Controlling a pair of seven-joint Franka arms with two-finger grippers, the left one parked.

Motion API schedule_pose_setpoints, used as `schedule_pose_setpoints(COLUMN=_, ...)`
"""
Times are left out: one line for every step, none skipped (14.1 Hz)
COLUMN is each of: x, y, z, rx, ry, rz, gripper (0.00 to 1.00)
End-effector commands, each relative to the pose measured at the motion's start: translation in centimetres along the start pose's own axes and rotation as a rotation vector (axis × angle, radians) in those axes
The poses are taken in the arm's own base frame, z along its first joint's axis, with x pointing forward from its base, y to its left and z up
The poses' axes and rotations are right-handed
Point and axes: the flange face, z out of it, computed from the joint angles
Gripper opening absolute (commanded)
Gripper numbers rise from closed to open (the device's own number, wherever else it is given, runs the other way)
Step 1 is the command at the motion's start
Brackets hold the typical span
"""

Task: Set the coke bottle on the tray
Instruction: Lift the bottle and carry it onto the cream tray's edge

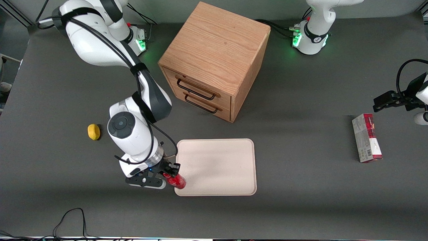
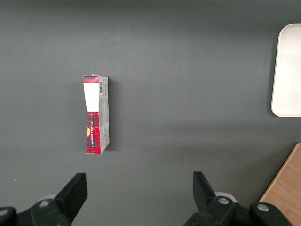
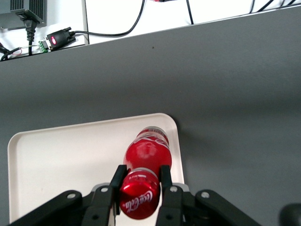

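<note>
Bottle carried to the tray's edge, not yet set down.

Front view: the pincer (image 1: 166, 176) hangs low over the tray (image 1: 220, 164) at its corner nearest the camera, toward the working arm's end, the arm bent steeply down, wrist near vertical. Right wrist view: its fingers (image 3: 117, 177) are closed on the coke bottle (image 3: 143, 176), above the tray's rim. Lowering and release appear to be what is left.

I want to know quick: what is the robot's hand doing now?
Gripper: closed on the coke bottle, over the corner of the tray.
</note>
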Motion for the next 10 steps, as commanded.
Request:
schedule_pose_setpoints(x=-0.3, y=-0.3, z=0.5, rx=0.016, ry=0.022, rz=0.012, gripper=0.00)
schedule_pose_setpoints(x=-0.5, y=-0.4, z=1.1, rx=0.028, ry=0.031, rz=0.010, gripper=0.00)
schedule_pose_setpoints(x=-0.9, y=-0.4, z=1.6, rx=0.031, ry=0.028, rz=0.007, gripper=0.00)
schedule_pose_setpoints(x=-1.1, y=-0.4, z=1.9, rx=0.033, ry=0.030, rz=0.006, gripper=0.00)
schedule_pose_setpoints(x=-1.2, y=-0.3, z=2.1, rx=0.031, ry=0.027, rz=0.004, gripper=0.00)
schedule_pose_setpoints(x=-1.2, y=-0.3, z=2.2, rx=0.031, ry=0.026, rz=0.004, gripper=0.00)
schedule_pose_setpoints(x=-1.2, y=-0.2, z=2.3, rx=0.029, ry=0.025, rz=0.005, gripper=0.09)
schedule_pose_setpoints(x=-1.4, y=-0.1, z=2.7, rx=0.025, ry=0.017, rz=0.005, gripper=0.18)
schedule_pose_setpoints(x=-1.5, y=-0.1, z=2.7, rx=0.024, ry=0.016, rz=0.005, gripper=0.34)
schedule_pose_setpoints(x=-1.5, y=-0.1, z=2.7, rx=0.024, ry=0.016, rz=0.006, gripper=0.49)
